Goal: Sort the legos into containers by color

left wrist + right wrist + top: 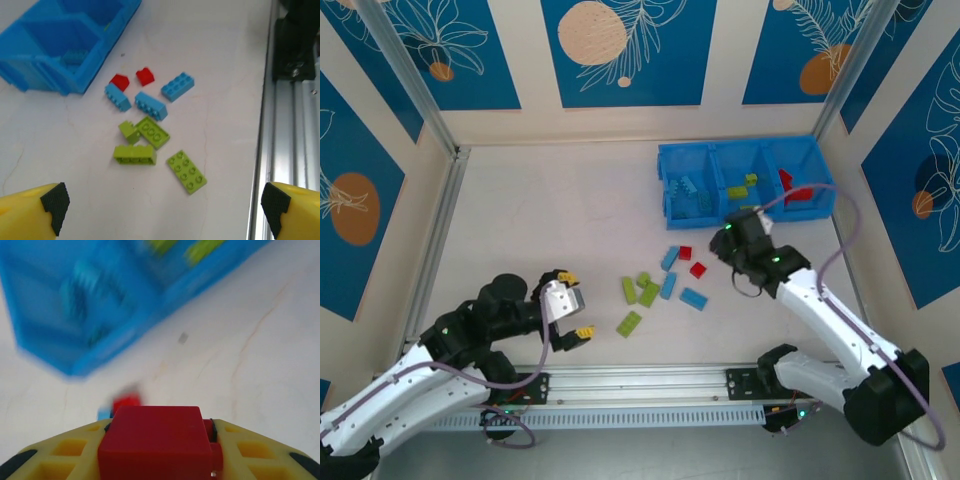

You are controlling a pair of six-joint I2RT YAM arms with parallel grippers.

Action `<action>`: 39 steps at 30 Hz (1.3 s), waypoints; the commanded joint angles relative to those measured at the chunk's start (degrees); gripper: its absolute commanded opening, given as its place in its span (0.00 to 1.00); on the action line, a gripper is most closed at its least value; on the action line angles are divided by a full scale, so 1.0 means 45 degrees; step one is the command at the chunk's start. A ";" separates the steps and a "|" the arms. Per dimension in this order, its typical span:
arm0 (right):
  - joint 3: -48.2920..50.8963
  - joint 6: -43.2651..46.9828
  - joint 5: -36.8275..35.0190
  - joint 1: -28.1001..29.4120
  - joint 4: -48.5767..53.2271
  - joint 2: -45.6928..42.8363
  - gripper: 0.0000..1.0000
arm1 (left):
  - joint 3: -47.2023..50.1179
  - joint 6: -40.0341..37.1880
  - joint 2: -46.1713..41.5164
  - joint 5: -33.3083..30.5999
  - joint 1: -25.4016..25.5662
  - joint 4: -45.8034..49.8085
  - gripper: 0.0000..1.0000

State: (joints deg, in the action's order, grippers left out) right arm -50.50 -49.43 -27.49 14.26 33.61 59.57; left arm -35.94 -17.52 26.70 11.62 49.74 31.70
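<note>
Red brick (155, 440) sits clamped between the fingers of the right end effector (738, 238), just in front of the blue bin tray (692, 216), whose three compartments hold light blue, lime green and red pieces. The left end effector (162, 207) hangs with fingers wide apart near loose legos (151, 131) scattered on the white bench (220, 60): four green, three blue, two red.

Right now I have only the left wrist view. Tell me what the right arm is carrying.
Observer: The right jaws are shut on a red brick, seen in the right wrist view.
Operator: Give me their position.
Observer: They hang at the near wall of the blue bin tray, by its middle compartment.
Operator: Name the compartment with red.
Observer: The rightmost one holds red pieces.
</note>
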 commanded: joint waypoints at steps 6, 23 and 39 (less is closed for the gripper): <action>-0.3158 0.1583 0.2686 -0.5282 -0.1196 0.3527 0.27 | 0.0455 0.0605 -0.0992 0.0251 -0.0129 -0.1598 1.00; -0.9946 0.0995 0.3912 -0.6362 0.1733 0.9571 0.73 | 0.0491 0.1054 -0.1456 -0.2454 -0.0199 -0.1346 1.00; 0.0021 0.1357 0.6570 0.1028 0.0096 -0.1471 0.76 | -0.2867 0.8694 0.2922 -0.2850 -0.0369 0.0551 0.97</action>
State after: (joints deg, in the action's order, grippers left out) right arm -53.06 -44.47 1.98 11.86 32.34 55.18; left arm -45.89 7.62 34.30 -3.29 48.58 31.35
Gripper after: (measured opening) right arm 0.760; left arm 0.974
